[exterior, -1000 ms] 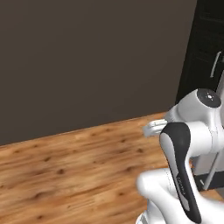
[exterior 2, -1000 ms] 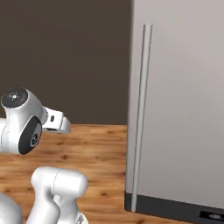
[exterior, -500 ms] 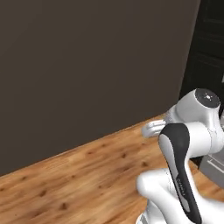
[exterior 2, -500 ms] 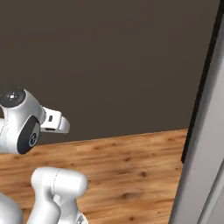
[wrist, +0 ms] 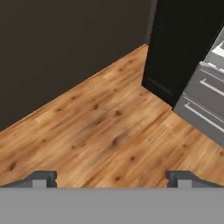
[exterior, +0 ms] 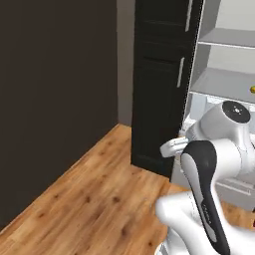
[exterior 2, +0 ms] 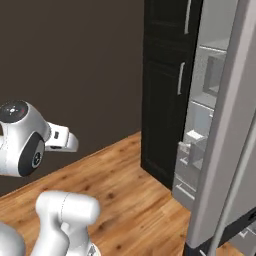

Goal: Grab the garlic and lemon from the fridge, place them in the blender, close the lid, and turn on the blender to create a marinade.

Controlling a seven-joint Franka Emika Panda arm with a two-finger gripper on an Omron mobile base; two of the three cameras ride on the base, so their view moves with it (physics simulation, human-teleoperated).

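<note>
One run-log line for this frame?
phase: approaching open pale grey fridge | gripper: open, empty, over wood floor | small yellow lemon: on shelf

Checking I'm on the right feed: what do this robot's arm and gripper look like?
A glossy white, rounded arm with round dark grey joint caps and a black panel along one link. The gripper has two small dark grey, blocky fingertips. No cables show.

The arm (exterior: 219, 149) is all glossy white rounded shells, with a black curved panel down one link and dark grey round joint caps with tiny pale marks in the middle. Finger tips (wrist: 41, 178) are small, dark grey and blocky.
</note>
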